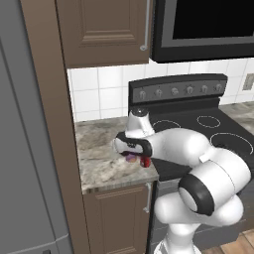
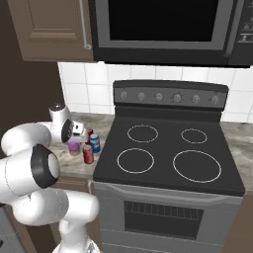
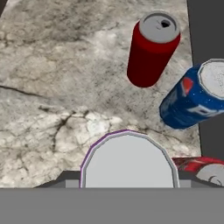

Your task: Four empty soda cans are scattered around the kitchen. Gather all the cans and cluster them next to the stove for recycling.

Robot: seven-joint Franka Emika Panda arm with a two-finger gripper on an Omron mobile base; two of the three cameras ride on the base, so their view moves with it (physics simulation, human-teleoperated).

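The black glass-top stove [image 2: 168,148] sits to the right of the marble counter [image 1: 99,154], with the robot's arm hiding much of the counter's front edge. The gripper [image 2: 75,141] points down over the pink-purple can [image 3: 127,159], its fingertips cut off, apparently gripping it. Three more cans stand beside the stove: a blue can [image 3: 192,98], a red can [image 3: 151,48], and a second red can [image 3: 201,168], mostly cropped.

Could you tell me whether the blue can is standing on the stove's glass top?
No, in the right base view the blue can stands on the stone counter just left of the stove, among the other cans.
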